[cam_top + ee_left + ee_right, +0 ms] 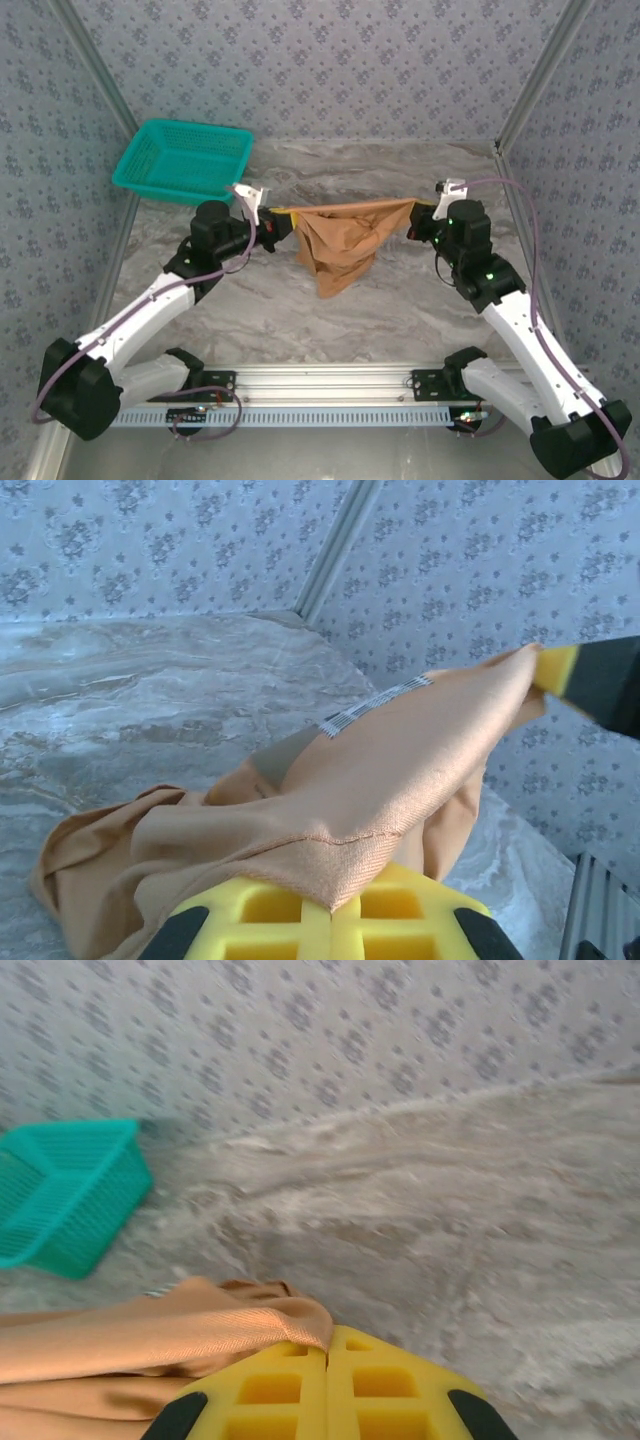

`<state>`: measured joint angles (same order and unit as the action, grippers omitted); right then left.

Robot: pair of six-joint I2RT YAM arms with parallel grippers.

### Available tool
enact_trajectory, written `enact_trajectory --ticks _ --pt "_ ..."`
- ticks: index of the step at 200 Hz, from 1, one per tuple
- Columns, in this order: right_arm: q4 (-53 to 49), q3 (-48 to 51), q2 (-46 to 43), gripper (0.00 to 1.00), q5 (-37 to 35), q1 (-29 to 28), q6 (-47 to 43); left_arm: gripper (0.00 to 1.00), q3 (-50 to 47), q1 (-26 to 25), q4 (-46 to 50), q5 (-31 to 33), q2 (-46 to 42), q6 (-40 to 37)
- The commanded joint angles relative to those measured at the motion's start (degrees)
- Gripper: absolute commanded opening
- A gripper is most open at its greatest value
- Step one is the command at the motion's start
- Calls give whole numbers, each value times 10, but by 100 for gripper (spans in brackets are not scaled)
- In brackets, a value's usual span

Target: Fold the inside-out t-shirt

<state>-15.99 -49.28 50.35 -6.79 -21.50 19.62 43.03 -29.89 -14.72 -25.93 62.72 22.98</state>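
The inside-out t-shirt (345,240), plain orange-tan cloth, hangs stretched between my two grippers above the middle of the marble table, its lower part sagging in a bunch toward the tabletop. My left gripper (272,225) is shut on the shirt's left corner; in the left wrist view a hemmed corner of the t-shirt (380,780) is pinched between the yellow pads (400,905). My right gripper (420,218) is shut on the right corner; in the right wrist view the t-shirt (150,1335) runs off to the left from the closed yellow pads (390,1385). The right gripper's tip (575,675) appears at the cloth's far end.
A teal mesh basket (185,160) stands at the back left of the table, also seen as the basket (65,1195) in the right wrist view. Patterned walls with metal corner posts (535,80) enclose the table. A metal rail (330,385) runs along the near edge.
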Motion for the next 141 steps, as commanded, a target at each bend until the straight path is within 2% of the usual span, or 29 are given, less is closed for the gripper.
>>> enact_trajectory --ticks 1,21,45,59,73,87,113,141 --pt "-50 17 13 5 -59 -4 -36 0 5 14 -11 -65 13 -10" --pt "-26 27 10 27 -17 -31 -88 0 20 13 -11 -103 28 -8" --pt "44 48 -1 49 79 -84 -166 0 35 13 11 -125 37 -27" --pt "72 49 16 56 110 -120 -211 0 39 13 22 -131 38 -37" --pt "80 35 54 63 106 -153 -249 0 41 13 27 -134 37 -41" --pt "81 15 98 74 117 -179 -276 0 46 13 33 -137 37 -42" --pt "123 5 168 81 155 -204 -289 0 50 12 43 -133 36 -47" --pt "178 19 201 83 168 -228 -268 0 53 13 49 -129 36 -46"
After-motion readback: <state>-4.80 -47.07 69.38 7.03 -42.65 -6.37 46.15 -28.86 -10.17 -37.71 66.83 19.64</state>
